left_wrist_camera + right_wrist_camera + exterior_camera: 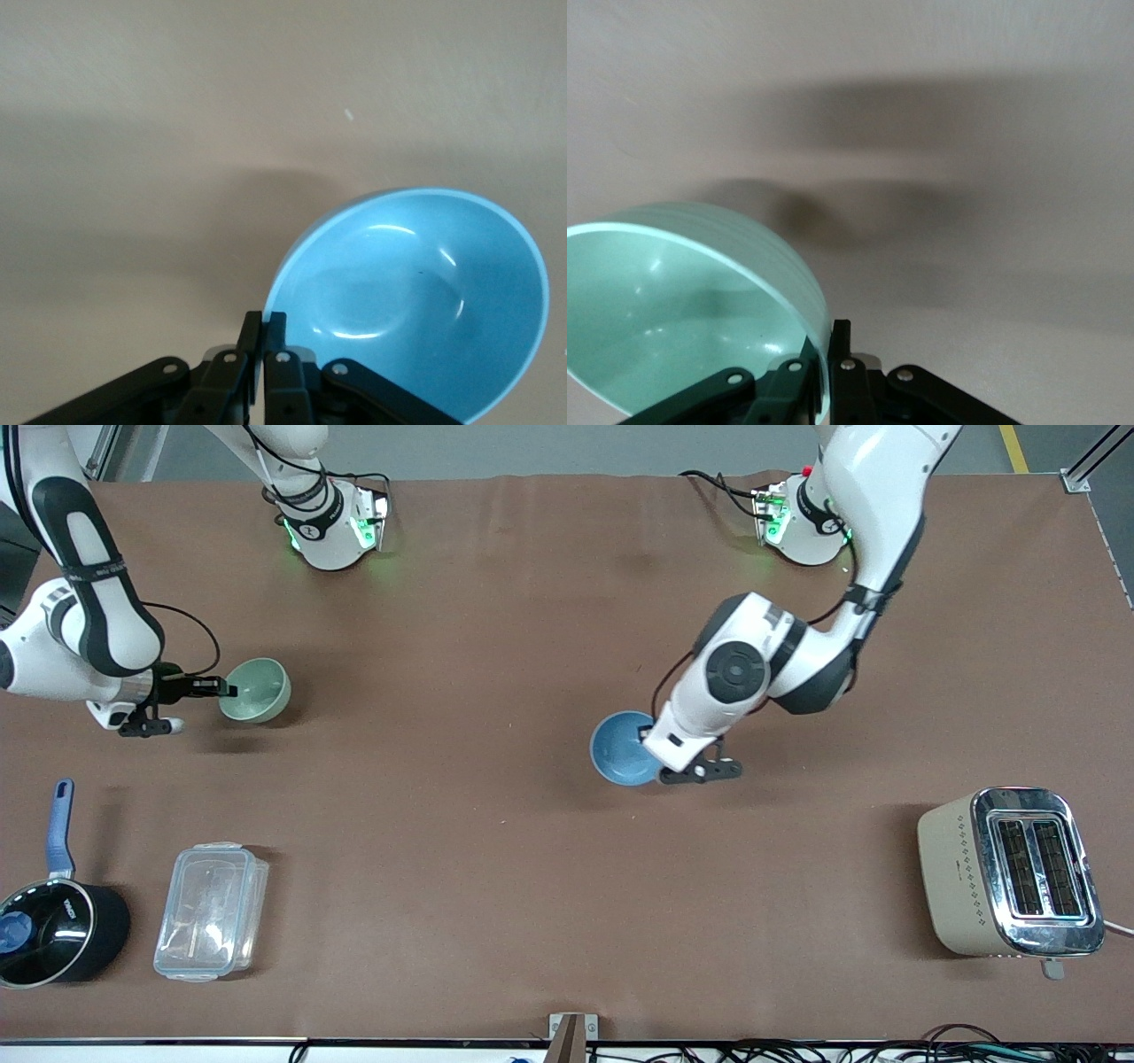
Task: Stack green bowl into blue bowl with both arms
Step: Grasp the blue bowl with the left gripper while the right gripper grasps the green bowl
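My right gripper (pixel 226 688) is shut on the rim of the green bowl (pixel 257 689) and holds it tilted a little above the table, toward the right arm's end. In the right wrist view the fingers (pixel 842 341) pinch the bowl's wall (pixel 673 310). My left gripper (pixel 651 742) is shut on the rim of the blue bowl (pixel 618 748) and holds it tilted just over the table's middle. In the left wrist view the gripper (pixel 264 323) clamps the blue bowl's (pixel 416 301) edge. The two bowls are far apart.
A black saucepan with a blue handle (pixel 53 930) and a clear plastic container (pixel 208 911) sit near the front edge at the right arm's end. A beige toaster (pixel 1010 872) stands near the front edge at the left arm's end.
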